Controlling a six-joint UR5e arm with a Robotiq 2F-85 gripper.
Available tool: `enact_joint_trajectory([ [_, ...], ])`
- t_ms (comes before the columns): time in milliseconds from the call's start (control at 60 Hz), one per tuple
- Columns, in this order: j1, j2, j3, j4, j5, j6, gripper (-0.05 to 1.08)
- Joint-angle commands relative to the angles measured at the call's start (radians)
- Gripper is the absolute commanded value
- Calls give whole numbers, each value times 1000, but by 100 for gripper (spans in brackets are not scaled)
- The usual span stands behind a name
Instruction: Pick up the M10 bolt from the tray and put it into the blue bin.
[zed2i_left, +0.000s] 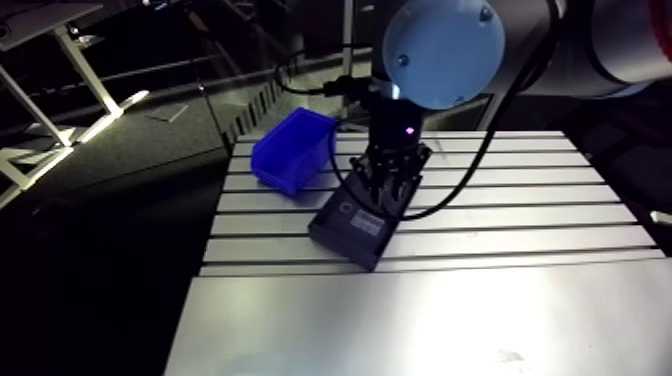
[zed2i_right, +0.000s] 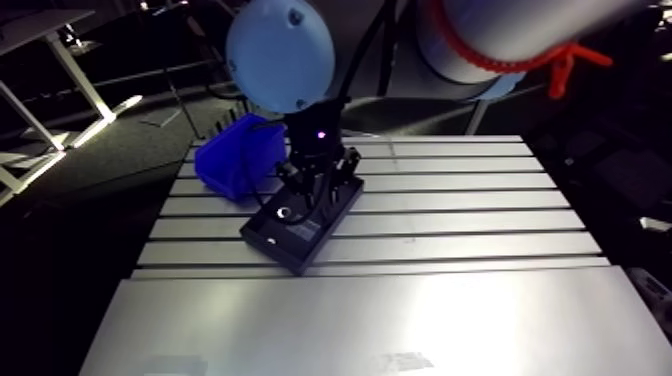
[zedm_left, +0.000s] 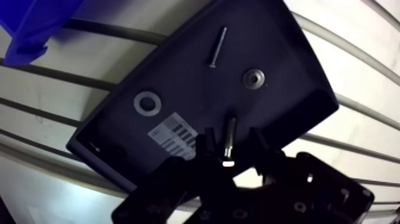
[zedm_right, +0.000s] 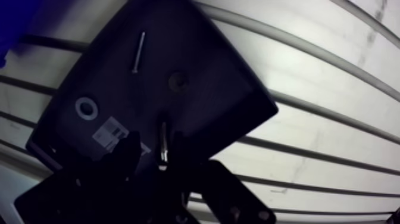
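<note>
Wrist view: I am hovering my pincer low over the black tray, its fingers standing apart on either side of the M10 bolt, which is lying between them with a gap showing on each side. Ahead of the bolt a thin screw and two washers are lying in the same tray, with a label beside the bolt. The blue bin is sitting just beside the tray on the desk.

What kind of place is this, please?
Probably a robot test bench in a lab or workshop: a slotted aluminium table, a black tray with a bolt and a washer, and a blue bin.
</note>
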Motion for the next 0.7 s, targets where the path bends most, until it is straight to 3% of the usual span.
enact_joint_trajectory([
  [17,-1,0,6,-2,-1,0,58],
  [700,1,0,20,-8,-2,0,58],
])
